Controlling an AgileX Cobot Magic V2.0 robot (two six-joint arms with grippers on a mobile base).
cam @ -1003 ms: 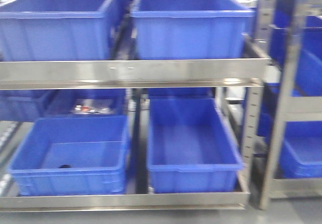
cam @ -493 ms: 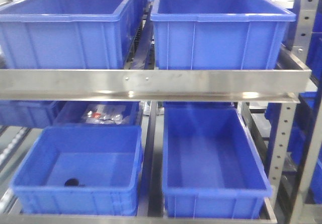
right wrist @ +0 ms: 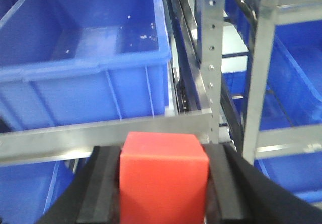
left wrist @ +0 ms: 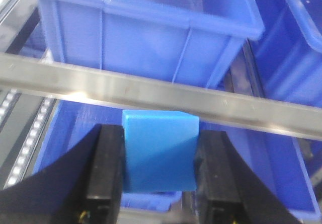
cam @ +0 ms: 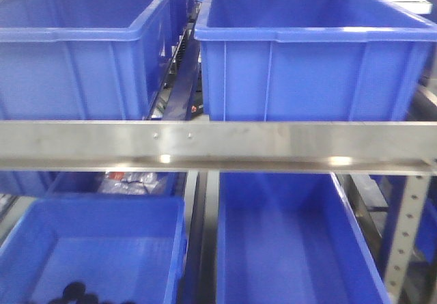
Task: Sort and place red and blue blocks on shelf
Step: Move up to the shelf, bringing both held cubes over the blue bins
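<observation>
While the left gripper (left wrist: 160,136) pinches the blue block (left wrist: 160,151), the right gripper (right wrist: 164,156) clamps the red block (right wrist: 163,181).

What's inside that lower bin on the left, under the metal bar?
A few small dark things lie on the floor of the lower-left bin, too blurred to identify. The bin's front is cut off by the picture's edge.

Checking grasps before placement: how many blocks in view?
2: blue block in the left gripper, red block in the right gripper. Others could be hidden inside bins.
</observation>
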